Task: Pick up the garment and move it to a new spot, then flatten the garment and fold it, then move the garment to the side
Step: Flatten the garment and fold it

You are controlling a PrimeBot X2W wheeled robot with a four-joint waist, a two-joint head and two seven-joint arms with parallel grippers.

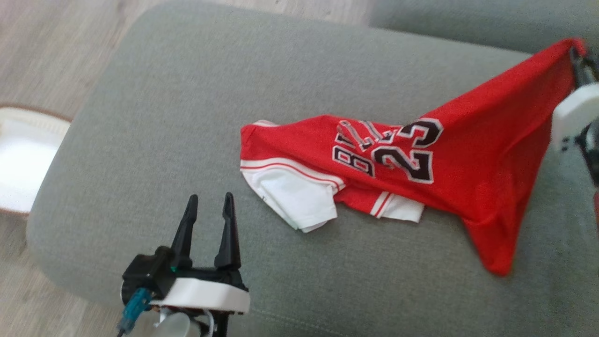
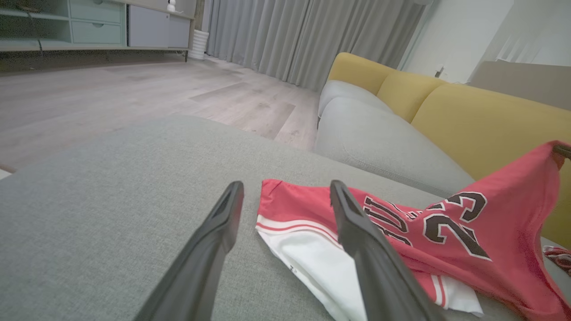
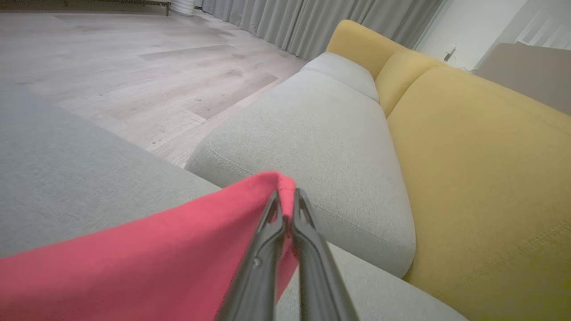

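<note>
Pinching garment (image 1: 482, 159) corner, right hand (image 3: 285, 196); left hand (image 1: 209, 201) spread.

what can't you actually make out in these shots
Head view: lettering beside the 23 on the jersey is crumpled into folds, unreadable.
Head view: right claw is blurred and partly cut off by the frame edge.
Head view: white object at the left edge is cut off, unidentifiable.

Right hand (image 1: 573, 52) cut off at head view's right edge — jersey (image 1: 468, 154) lettering partly lost in folds.
</note>
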